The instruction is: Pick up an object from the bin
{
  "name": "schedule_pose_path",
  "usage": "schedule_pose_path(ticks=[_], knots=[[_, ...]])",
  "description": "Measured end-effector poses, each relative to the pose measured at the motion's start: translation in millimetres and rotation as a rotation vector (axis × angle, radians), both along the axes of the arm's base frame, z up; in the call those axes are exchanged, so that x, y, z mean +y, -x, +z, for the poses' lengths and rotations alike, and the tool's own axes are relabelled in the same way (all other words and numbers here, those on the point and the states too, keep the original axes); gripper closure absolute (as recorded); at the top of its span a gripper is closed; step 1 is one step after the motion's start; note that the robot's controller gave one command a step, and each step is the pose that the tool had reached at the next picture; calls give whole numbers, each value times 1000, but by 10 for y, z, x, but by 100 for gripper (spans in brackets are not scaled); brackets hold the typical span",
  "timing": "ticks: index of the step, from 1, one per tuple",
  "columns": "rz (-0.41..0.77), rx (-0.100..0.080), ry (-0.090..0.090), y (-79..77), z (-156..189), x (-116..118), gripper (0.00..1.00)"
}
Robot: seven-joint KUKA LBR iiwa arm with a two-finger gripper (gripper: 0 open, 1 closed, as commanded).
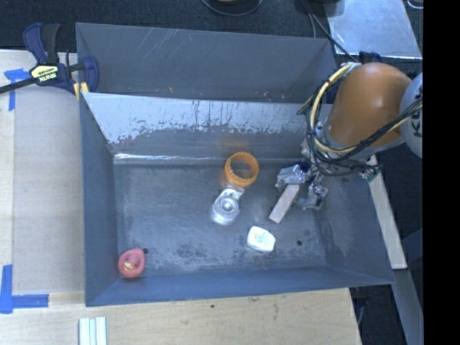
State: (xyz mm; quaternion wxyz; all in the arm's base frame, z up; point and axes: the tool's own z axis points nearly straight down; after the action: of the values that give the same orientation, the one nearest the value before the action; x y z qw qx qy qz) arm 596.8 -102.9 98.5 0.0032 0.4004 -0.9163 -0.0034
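Reach from the right of the frame: my arm comes in over the grey bin [201, 70], its rounded orange cover [366, 103] high at the upper right and looped with dark cables [320, 131]. Below the cover the wrist drops steeply toward the bin floor, so my end effector [305, 187] sits low in the right-centre of the bin, close to the right wall. Whether it is open or closed I cannot tell, since the metal parts bunch together.

Lying against its lower left side is a tan block [280, 207], a short flat bar tilted on a diagonal, its upper end at the end effector and its lower end pointing toward the bottom of the frame. I cannot tell if it is gripped.

To the left, an orange ring [230, 172] lies near the back slope, with a clear round piece [226, 208] just below it. A white lump [260, 238] rests lower, near the block's bottom end. A pink round thing [131, 263] sits well apart in the lower left corner.
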Motion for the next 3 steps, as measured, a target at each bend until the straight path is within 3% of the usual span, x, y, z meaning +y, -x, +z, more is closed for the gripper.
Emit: schedule_pose_path(ticks=[1, 3], knots=[[-1, -9, 2, -24, 160, -4, 100], [-2, -3, 0, -9, 365, 0, 100]])
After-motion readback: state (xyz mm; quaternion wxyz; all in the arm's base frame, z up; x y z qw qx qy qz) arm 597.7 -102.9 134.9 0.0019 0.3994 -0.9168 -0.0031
